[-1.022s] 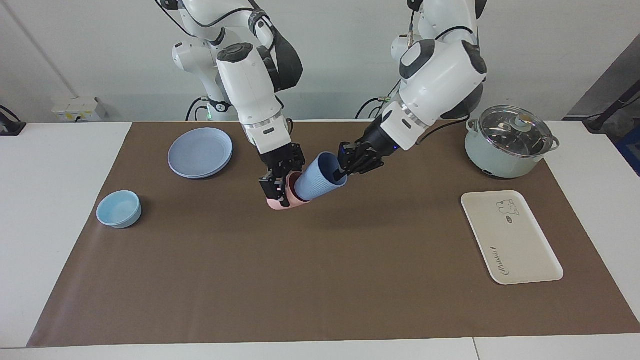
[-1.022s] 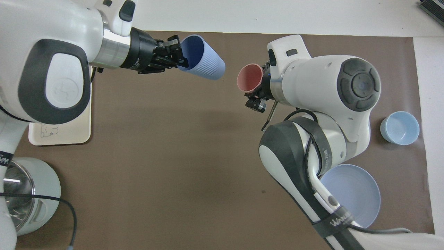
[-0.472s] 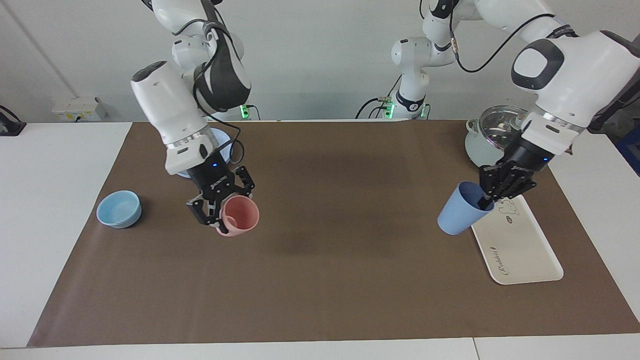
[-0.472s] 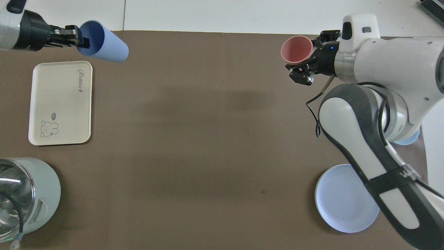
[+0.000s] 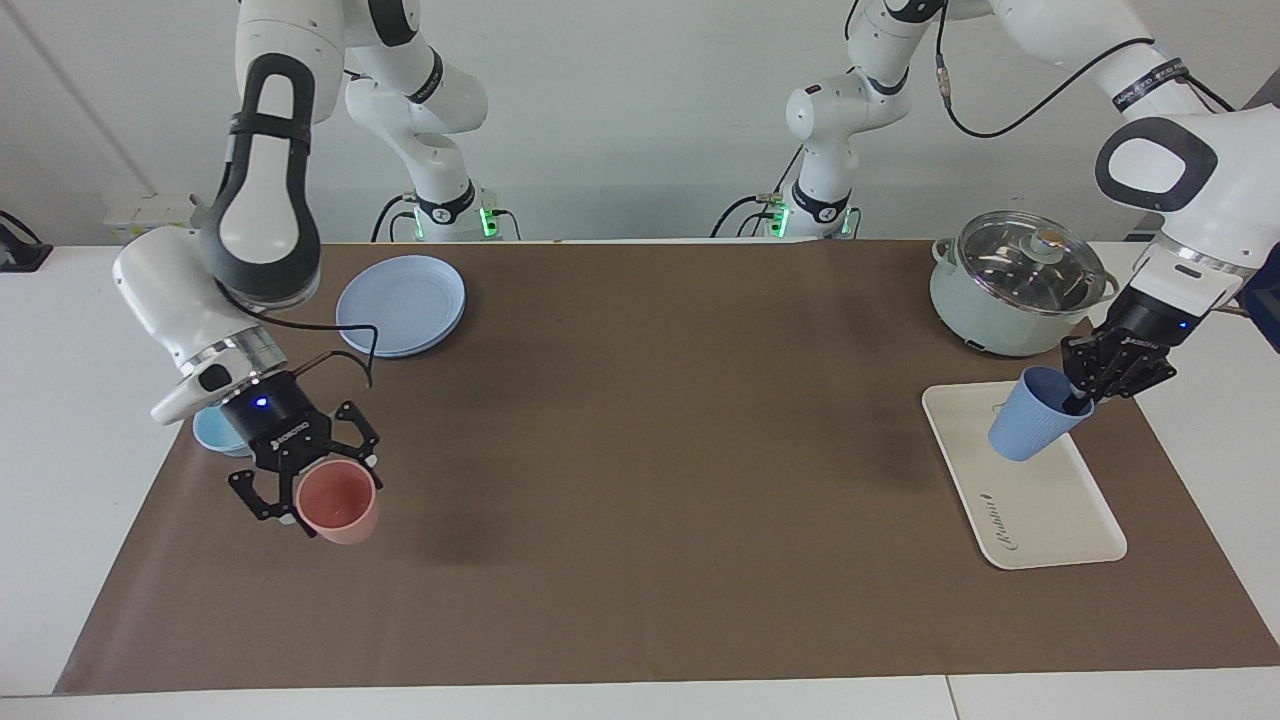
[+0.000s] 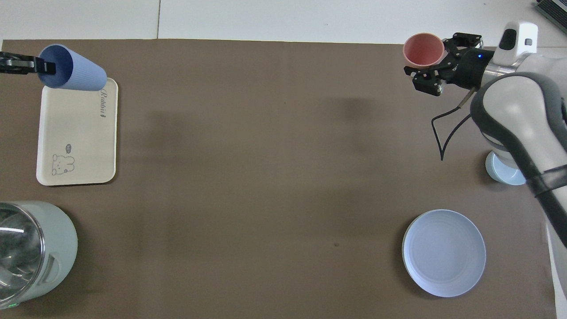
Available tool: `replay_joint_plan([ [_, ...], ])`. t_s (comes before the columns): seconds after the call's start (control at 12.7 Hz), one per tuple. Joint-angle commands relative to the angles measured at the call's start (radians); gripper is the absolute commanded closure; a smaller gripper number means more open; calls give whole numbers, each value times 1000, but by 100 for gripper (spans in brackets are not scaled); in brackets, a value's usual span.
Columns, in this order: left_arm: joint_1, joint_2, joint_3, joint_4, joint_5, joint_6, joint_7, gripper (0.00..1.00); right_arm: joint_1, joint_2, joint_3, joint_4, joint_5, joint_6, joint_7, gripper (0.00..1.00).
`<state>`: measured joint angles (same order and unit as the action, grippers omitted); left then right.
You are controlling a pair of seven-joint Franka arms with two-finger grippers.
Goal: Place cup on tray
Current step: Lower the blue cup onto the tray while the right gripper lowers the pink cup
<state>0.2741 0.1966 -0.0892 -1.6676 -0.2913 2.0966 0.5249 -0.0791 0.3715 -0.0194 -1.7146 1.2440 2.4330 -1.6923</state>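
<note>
The periwinkle-blue cup (image 5: 1030, 428) hangs tilted in the air over the cream-white tray (image 5: 1040, 510). My left gripper (image 5: 1075, 400) is shut on its rim, with one finger inside. In the overhead view the cup (image 6: 75, 73) overlaps the tray's (image 6: 75, 133) lettered end, and only the left gripper's (image 6: 42, 66) tip shows. My right gripper (image 5: 315, 478) holds the salmon-pink cup (image 5: 338, 503) around its sides, high over the mat at the right arm's end. It also shows in the overhead view (image 6: 436, 60), with the pink cup (image 6: 423, 48).
A pale green pot with a glass lid (image 5: 1010, 300) stands beside the tray, nearer to the robots. A round blue plate (image 5: 400, 305) lies at the right arm's end. A light-blue bowl (image 5: 212, 430) sits partly hidden by the right arm.
The two cups were pulled apart over the middle. My left gripper carried the blue cup to above the tray. My right gripper carried the pink cup toward the right arm's end.
</note>
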Motion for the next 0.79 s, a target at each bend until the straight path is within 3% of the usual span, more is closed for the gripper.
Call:
replay_joint_plan([
  [0.0, 33, -42, -11, -141, 20, 124, 88, 100, -112, 74, 16, 6, 148, -142, -165, 100],
  [0.39, 53, 32, -6, -179, 84, 244, 116, 100, -156, 159, 16, -5, 311, -262, -317, 100],
  [0.71, 74, 106, -6, -176, 173, 289, 138, 100, -149, 149, 15, -91, 334, -232, -409, 100],
])
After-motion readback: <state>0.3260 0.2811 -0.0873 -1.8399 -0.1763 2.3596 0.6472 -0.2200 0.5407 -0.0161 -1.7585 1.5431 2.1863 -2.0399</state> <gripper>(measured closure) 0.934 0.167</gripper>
